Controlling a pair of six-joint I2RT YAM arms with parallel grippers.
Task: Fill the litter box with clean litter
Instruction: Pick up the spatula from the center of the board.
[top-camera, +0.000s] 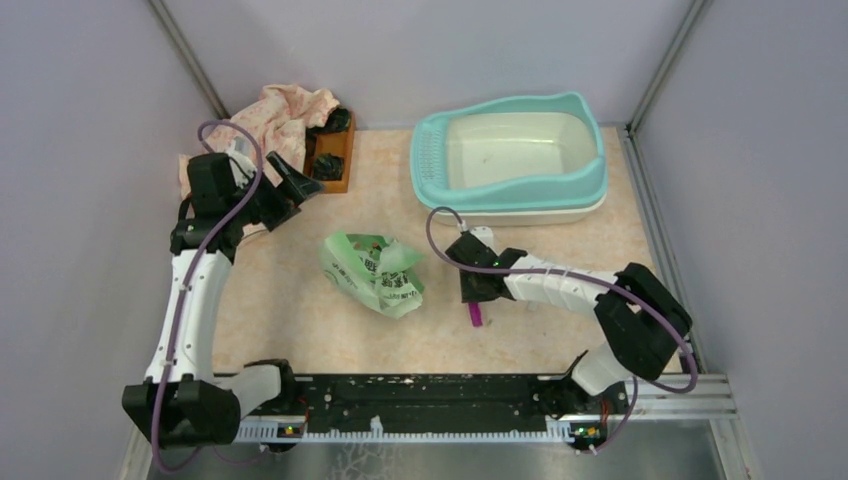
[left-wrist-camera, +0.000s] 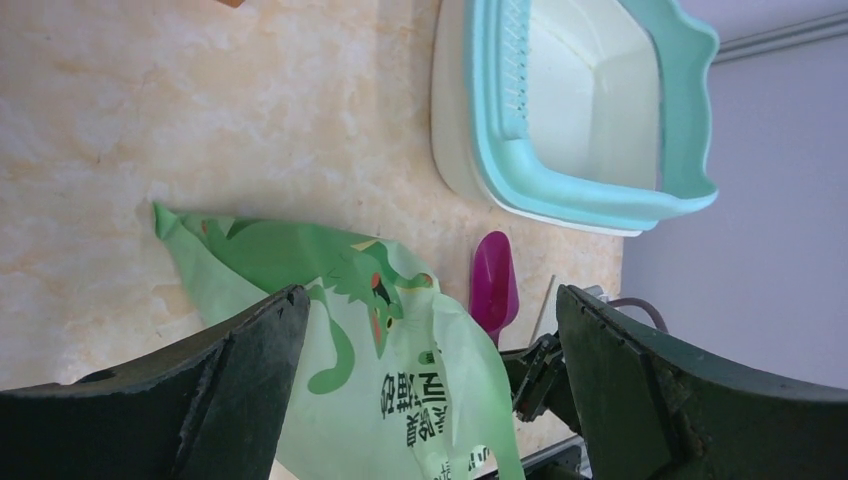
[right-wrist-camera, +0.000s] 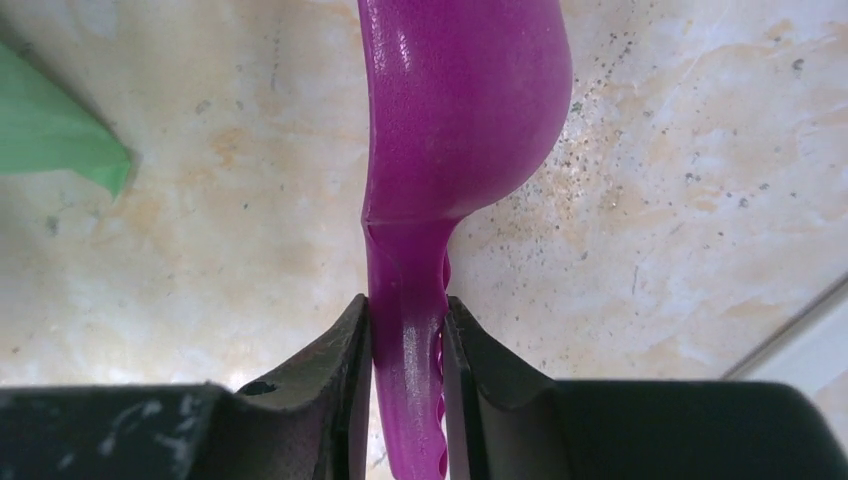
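One litter box (top-camera: 520, 196), one green bag (top-camera: 375, 270), one purple scoop (right-wrist-camera: 460, 100), one wooden tray (top-camera: 346, 160)

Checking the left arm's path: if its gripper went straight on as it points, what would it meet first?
Most likely the green bag, straight ahead of the open left gripper; depth is uncertain.

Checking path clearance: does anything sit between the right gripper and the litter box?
Nothing visible does. The right gripper, shut on the purple scoop, has only bare table between it and the litter box; the green bag lies aside.
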